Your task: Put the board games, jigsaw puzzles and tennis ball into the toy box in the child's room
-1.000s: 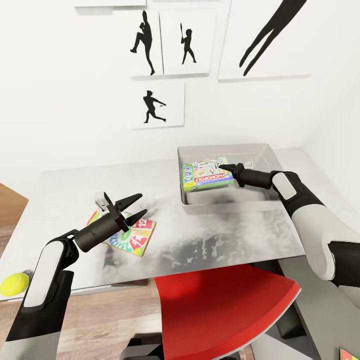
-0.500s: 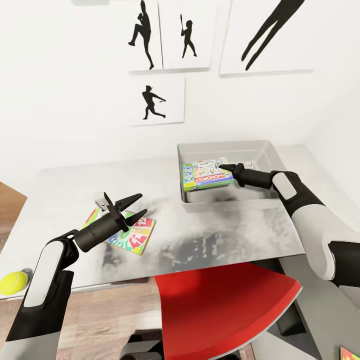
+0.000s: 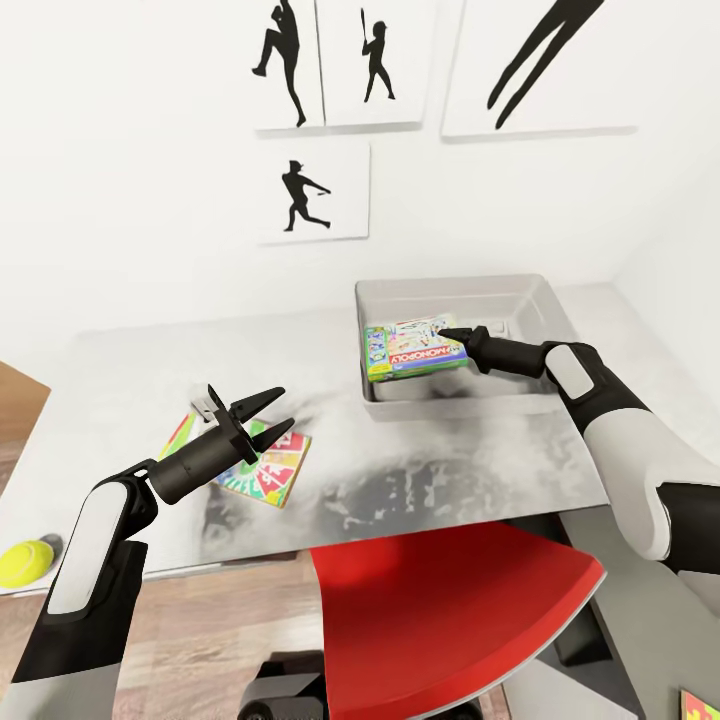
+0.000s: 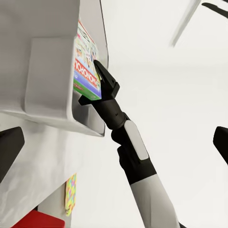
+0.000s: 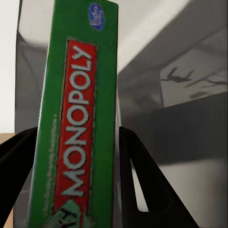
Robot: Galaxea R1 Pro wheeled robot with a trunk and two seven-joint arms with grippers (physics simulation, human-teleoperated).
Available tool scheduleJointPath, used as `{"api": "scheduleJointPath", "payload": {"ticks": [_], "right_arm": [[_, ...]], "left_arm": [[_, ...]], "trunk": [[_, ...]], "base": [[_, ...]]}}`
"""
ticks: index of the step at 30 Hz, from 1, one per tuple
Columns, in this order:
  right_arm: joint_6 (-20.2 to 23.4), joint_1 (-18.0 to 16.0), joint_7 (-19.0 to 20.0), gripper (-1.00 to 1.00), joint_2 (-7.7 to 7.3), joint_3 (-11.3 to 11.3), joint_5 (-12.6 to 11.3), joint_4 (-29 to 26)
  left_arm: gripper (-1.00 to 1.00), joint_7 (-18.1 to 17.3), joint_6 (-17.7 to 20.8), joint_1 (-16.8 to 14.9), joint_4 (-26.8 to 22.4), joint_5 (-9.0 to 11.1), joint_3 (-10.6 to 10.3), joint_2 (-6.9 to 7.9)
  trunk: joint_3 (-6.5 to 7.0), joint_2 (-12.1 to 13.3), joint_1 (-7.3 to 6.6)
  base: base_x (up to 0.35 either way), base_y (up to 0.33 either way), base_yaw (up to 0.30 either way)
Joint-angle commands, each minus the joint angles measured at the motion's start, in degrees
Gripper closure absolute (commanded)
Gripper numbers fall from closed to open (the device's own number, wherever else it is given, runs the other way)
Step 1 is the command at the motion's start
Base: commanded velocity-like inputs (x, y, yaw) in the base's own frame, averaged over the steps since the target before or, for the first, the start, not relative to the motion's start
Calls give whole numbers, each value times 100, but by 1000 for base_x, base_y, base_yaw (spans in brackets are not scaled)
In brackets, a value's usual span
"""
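White-walled room, black baseball silhouettes point(image 3: 308, 190) on the wall above a pale table point(image 3: 130, 370).

Monopoly box point(image 3: 414, 348): above the left part of the grey toy box point(image 3: 520, 300), roughly level, green edge facing the robot. Right gripper point(image 3: 447, 335) is clamped on its right edge; in the right wrist view the green edge point(image 5: 78, 128) sits between both dark fingers point(image 5: 137, 185), touching them. Whether the box touches the bin floor: cannot tell.

Toy box stands on the table's far right, near the wall.

Second board game point(image 3: 252, 458), yellow-green-red, lies flat on the table well left of the bin. Left gripper point(image 3: 262, 417) hovers over it, jaws wide apart, holding nothing.

Tennis ball point(image 3: 26, 563): at the table's near-left corner, well apart from both grippers.

Red chair point(image 3: 450, 610) below the table's near edge.
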Motion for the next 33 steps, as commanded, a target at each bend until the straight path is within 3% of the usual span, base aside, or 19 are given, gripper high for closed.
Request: {"api": "scheduleJointPath", "payload": {"ticks": [1, 33], "right_arm": [[29, -4, 8, 100, -1, -4, -11, 1], [21, -4, -10, 100, -1, -18, -10, -10]], "left_arm": [[-100, -59, 22, -4, 1, -59, 6, -1], [-100, -59, 24, -4, 1, -59, 6, -1]], "trunk": [[-14, -9, 3], [-45, -9, 3]], "base": [[0, 0, 0], [0, 0, 0]]}}
